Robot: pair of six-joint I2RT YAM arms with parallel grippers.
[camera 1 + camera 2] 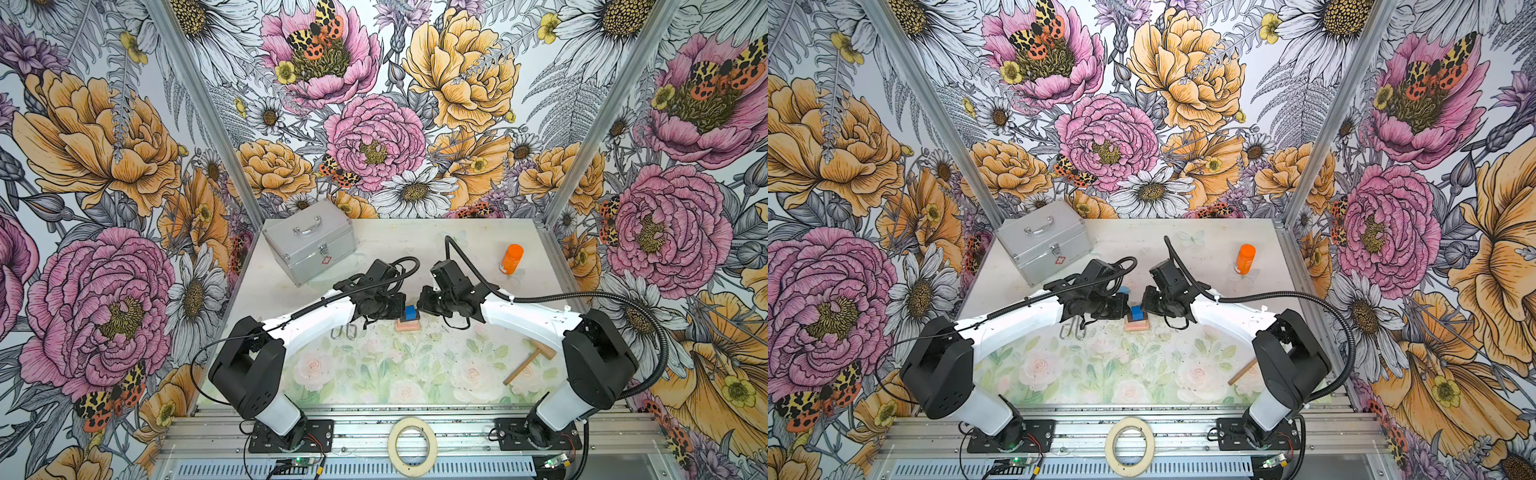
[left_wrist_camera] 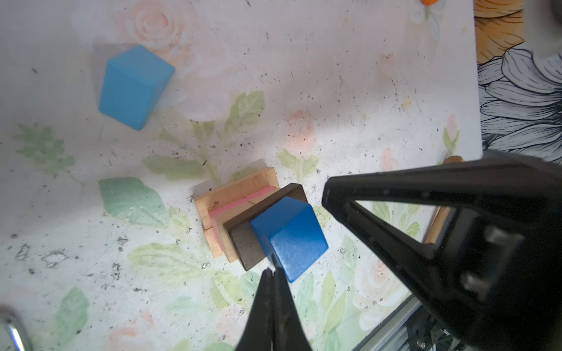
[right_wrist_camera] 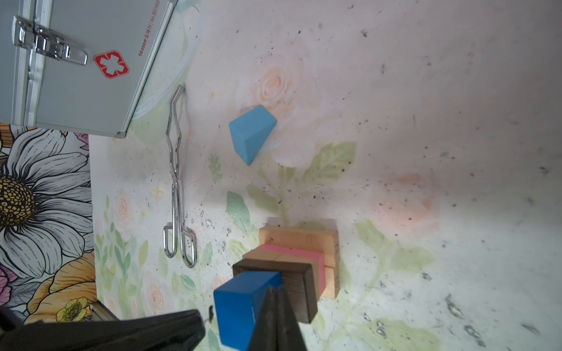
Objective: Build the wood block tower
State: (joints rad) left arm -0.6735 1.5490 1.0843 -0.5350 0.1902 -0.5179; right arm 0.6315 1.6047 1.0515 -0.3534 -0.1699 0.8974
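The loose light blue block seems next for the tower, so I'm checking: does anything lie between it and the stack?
Nothing visible: bare table separates the light blue block from the wood block tower. The tongs lie off to one side. The shut left gripper and right gripper crowd the dark blue cube on top.

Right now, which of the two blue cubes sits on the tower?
The darker blue cube, atop the dark brown bar; the lighter blue cube lies apart on the table.
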